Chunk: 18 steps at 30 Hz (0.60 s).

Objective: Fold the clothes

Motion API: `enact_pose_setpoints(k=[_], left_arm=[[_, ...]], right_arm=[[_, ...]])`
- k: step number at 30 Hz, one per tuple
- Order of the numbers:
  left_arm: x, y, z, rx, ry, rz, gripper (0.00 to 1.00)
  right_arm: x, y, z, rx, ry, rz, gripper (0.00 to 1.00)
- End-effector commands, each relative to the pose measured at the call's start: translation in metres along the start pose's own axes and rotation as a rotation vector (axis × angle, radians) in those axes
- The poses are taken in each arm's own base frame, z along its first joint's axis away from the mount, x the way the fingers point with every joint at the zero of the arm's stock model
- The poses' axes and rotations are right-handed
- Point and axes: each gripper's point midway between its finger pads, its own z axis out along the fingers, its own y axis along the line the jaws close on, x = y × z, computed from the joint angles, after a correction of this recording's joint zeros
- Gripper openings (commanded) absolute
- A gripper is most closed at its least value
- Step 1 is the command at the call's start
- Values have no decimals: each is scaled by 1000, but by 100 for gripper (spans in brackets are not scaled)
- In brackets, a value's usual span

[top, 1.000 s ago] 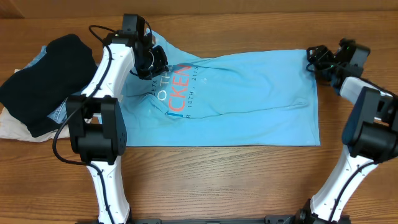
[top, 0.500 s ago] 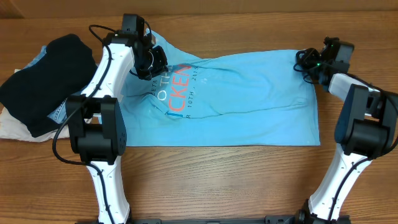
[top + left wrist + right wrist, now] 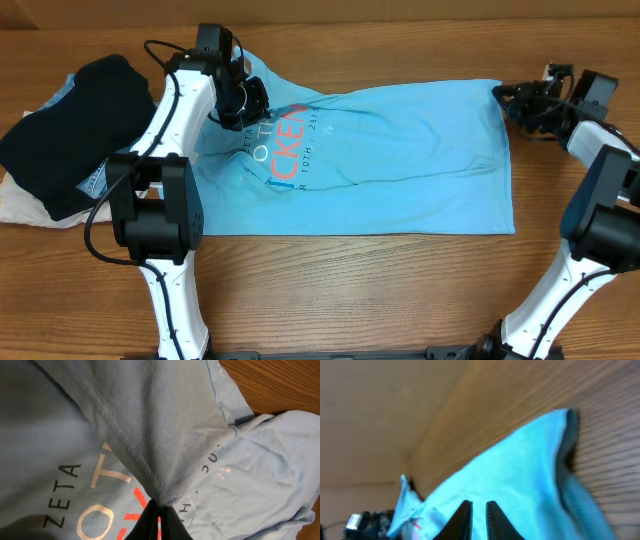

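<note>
The light sky-blue T-shirt (image 3: 400,160) lies spread out flat, with white and orange lettering at its left. My left gripper (image 3: 247,100) is over the lettering, shut on a raised fold of the shirt (image 3: 165,425), pinched at the fingertips (image 3: 159,510). My right gripper (image 3: 505,94) is at the shirt's far right corner. In the right wrist view its jaws (image 3: 479,506) stand a narrow gap apart with nothing between them, and the shirt (image 3: 520,475) lies beyond.
A pile of other clothes lies at the left edge: a black garment (image 3: 75,120) on top, denim-blue (image 3: 93,182) showing under it and cream (image 3: 25,205) at the bottom. Bare wood table (image 3: 350,290) runs along the front.
My right gripper moved left over the shirt's far right corner, then back to the right beside it. The left gripper and the fold it holds have not moved.
</note>
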Motion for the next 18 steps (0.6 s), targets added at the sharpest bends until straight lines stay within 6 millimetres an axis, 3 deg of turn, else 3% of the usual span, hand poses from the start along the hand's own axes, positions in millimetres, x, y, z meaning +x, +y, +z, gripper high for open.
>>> enact_pose_setpoints(k=[1,6,10,14,18], left_arm=[[-9,-15,-25,38,-50,58,4],[-9,-16,-25,39,-51,60,4],[-9,-16,-25,39,-51,59,4],[-9,-16,-25,39,-50,59,4],[-9,-16,-25,40,-50,59,4]], right_arm=[[-27,6,-13,85,-95,-49,63],[-46,-23,-12,308,-220,-80,69],[-43,-19,8,349,-236,-149,68],[-28,-34,29,397,-216,-143,65],[-27,-46,31,448,-228,-139,58]])
